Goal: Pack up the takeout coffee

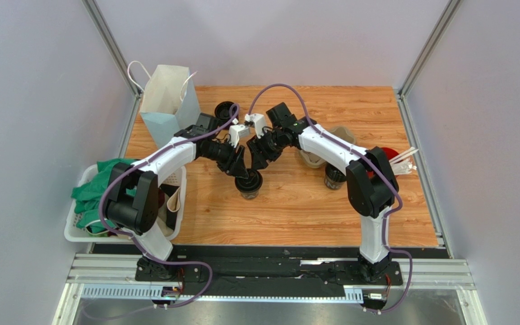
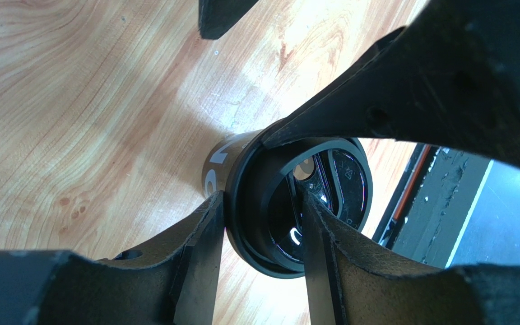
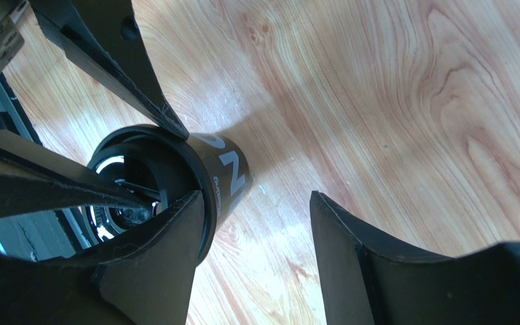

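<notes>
Fingers (image 2: 195, 271) of the left tool (image 2: 261, 211) fill the foreground of the left wrist view. They are drawn close on one side of the takeout coffee (image 2: 280, 179). One finger presses the outer wall just below the lid and the other lies across the lid's recessed top, so the raised rim appears pinched between them.

In its own wrist view the right tool (image 3: 256, 203) is spread wide. One finger touches the cup's rim and printed wall, and the other stands apart over the bare wood-grain tabletop (image 3: 391, 101).

From above, both arms reach inward and meet over the cup (image 1: 248, 184), which stands upright near the middle of the tabletop.

A cardboard cup tray (image 1: 343, 133) lies to the right, partly hidden behind the right arm and well apart from the coffee. A second dark cup (image 1: 334, 177) stands just beside the tray, and a red cup with white straws (image 1: 389, 154) stands farther right.

A white paper bag (image 1: 164, 101) stands at the far left corner. A white basket (image 1: 79, 233) holding green cloth (image 1: 93, 186) sits at the left edge.
</notes>
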`<move>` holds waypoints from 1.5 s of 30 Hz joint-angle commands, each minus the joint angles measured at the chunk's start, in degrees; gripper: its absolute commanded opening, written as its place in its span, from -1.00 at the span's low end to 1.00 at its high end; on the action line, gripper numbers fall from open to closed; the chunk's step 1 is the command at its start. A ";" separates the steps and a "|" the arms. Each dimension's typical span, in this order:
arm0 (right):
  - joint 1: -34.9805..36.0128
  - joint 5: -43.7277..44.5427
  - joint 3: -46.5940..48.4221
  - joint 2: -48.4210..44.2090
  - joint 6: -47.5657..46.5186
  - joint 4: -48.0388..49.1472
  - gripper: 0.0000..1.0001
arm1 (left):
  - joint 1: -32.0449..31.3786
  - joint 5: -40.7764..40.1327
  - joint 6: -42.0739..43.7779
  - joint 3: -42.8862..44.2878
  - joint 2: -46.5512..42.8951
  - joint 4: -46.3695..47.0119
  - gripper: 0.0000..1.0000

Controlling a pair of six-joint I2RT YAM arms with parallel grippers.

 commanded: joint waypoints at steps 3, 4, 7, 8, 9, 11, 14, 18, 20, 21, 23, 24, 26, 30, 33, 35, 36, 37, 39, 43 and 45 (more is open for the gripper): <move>-0.54 3.99 2.10 -0.38 -4.63 -8.97 0.24 | -0.80 -13.51 6.88 -2.89 2.54 -3.49 -0.03; -0.72 3.91 2.36 -0.55 -4.63 -8.97 0.24 | -0.80 -13.69 6.88 -2.89 2.54 -3.49 -0.03; -1.69 2.94 3.41 -1.60 -4.72 -10.02 0.24 | -0.80 -13.95 7.15 -2.98 2.63 -3.49 -0.03; -2.65 1.72 3.50 -2.48 -4.63 -10.37 0.24 | -0.80 -13.87 7.15 -2.98 2.45 -3.41 -0.03; -3.09 0.84 3.50 -3.01 -4.72 -10.72 0.25 | -0.80 -13.95 7.06 -2.98 2.63 -3.41 -0.03; -4.41 -2.49 2.63 -3.80 -4.63 -11.43 0.25 | -0.80 -13.78 6.97 -3.07 2.72 -3.23 -0.03; -4.94 -6.62 -1.13 -5.30 -4.45 -11.87 0.25 | -0.89 -13.69 6.79 -3.16 2.80 -2.88 -0.03; -5.03 -10.24 -6.33 -6.61 -3.75 -9.33 0.25 | -0.89 -13.43 6.71 -3.07 3.07 -2.88 -0.04; -5.03 -11.38 -7.56 -6.88 -2.88 -8.45 0.25 | -0.89 -13.60 6.79 -3.16 2.98 -2.88 -0.04; -5.03 -11.82 -8.00 -6.79 -2.70 -7.92 0.24 | -0.89 -13.69 6.88 -3.16 2.89 -2.71 -0.04; -4.94 -13.48 -7.66 -6.36 -1.56 -7.48 0.24 | -0.98 -13.86 6.71 -3.16 2.80 -2.79 -0.04; -4.94 -13.93 -7.22 -6.18 -1.03 -6.95 0.24 | -0.98 -13.86 6.71 -3.16 2.72 -2.79 -0.04; -4.85 -15.51 -6.69 -5.74 0.55 -6.51 0.25 | -0.98 -13.86 6.62 -3.24 2.72 -2.79 -0.04; -4.68 -16.93 -5.90 -5.12 2.57 -5.54 0.24 | -0.98 -13.78 6.44 -3.42 2.89 -2.62 -0.04; -4.50 -16.05 -5.99 -4.86 3.54 -4.58 0.24 | -0.98 -13.69 6.44 -3.33 3.07 -2.53 -0.05; -4.41 -16.31 -6.07 -4.42 3.98 -4.22 0.23 | -0.98 -13.51 6.44 -3.16 3.15 -2.62 -0.05; -4.41 -16.48 -6.08 -4.07 4.33 -3.79 0.23 | -1.06 -13.60 6.36 -3.07 3.24 -2.53 -0.05; -4.33 -16.66 -5.99 -3.81 4.34 -3.78 0.23 | -1.06 -13.43 6.36 -3.07 3.24 -2.53 -0.05; -4.15 -16.92 -5.55 -3.37 4.60 -3.61 0.24 | -1.06 -13.60 6.36 -3.07 3.33 -2.53 -0.06; -3.80 -17.02 -5.02 -1.96 4.78 -3.52 0.23 | -1.15 -13.69 6.27 -3.07 3.42 -2.44 -0.06; -3.54 -16.75 -5.19 -1.52 4.95 -3.26 0.22 | -1.24 -13.51 6.27 -3.16 3.51 -2.35 -0.06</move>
